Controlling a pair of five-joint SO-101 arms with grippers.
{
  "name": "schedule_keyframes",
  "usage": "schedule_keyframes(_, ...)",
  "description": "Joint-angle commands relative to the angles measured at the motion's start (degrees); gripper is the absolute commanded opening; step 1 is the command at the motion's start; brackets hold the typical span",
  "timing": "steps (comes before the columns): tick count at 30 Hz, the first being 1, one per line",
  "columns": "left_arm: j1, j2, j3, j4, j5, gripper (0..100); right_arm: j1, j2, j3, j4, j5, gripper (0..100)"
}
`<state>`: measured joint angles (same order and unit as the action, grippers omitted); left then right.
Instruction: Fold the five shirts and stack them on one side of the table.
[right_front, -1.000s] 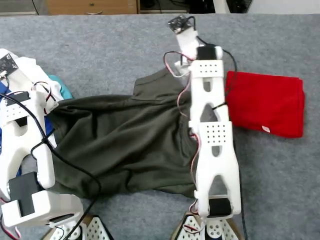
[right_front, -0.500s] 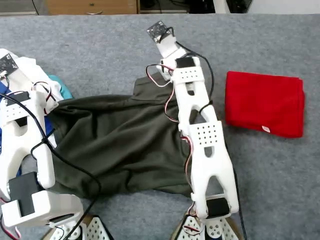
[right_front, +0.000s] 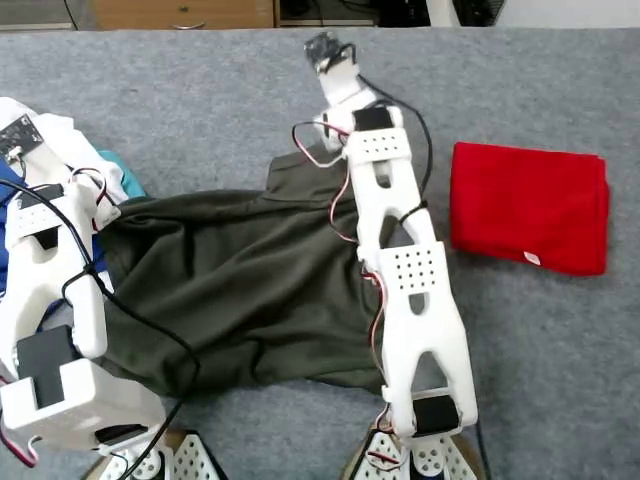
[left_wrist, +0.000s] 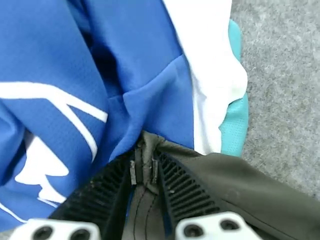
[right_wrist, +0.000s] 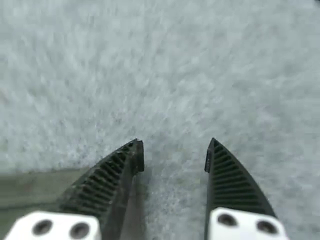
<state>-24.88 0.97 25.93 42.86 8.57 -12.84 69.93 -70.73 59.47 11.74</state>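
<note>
Your left gripper (left_wrist: 145, 165) pinches the green shirt (right_front: 230, 280) at 9 o'clock. Lower your right gripper (right_wrist: 175, 145), jaws apart, onto its 12 o'clock edge.

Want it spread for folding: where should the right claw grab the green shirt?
Take the green shirt by its far corner, nearest the open right claw. That edge lies flat on the table, so come in low from the far side. The left claw pinches the opposite end, so this likely lets you stretch it.
</note>
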Motion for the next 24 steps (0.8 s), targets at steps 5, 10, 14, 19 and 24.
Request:
schedule_keyframes(5,-0.5,-0.3,-2.7,-0.8,-0.4,2,-1.1,-2.0,-9.3,3.8,-1.5,21.5)
schedule_keyframes(10,-0.7,-0.3,-2.7,-0.8,-0.4,2,-1.1,-0.1,-9.2,8.1,-1.5,21.5)
schedule_keyframes(14,-0.6,-0.3,-2.6,-0.7,-0.4,2,-1.4,0.0,-9.2,13.4,-1.5,21.6)
schedule_keyframes(19,-0.6,-0.3,-2.5,-0.7,-0.4,2,-1.2,0.1,-8.7,15.3,-1.5,21.6)
schedule_keyframes(24,-0.6,-0.3,-2.5,-0.7,-0.4,2,-1.7,0.1,-8.7,15.4,-1.8,21.6)
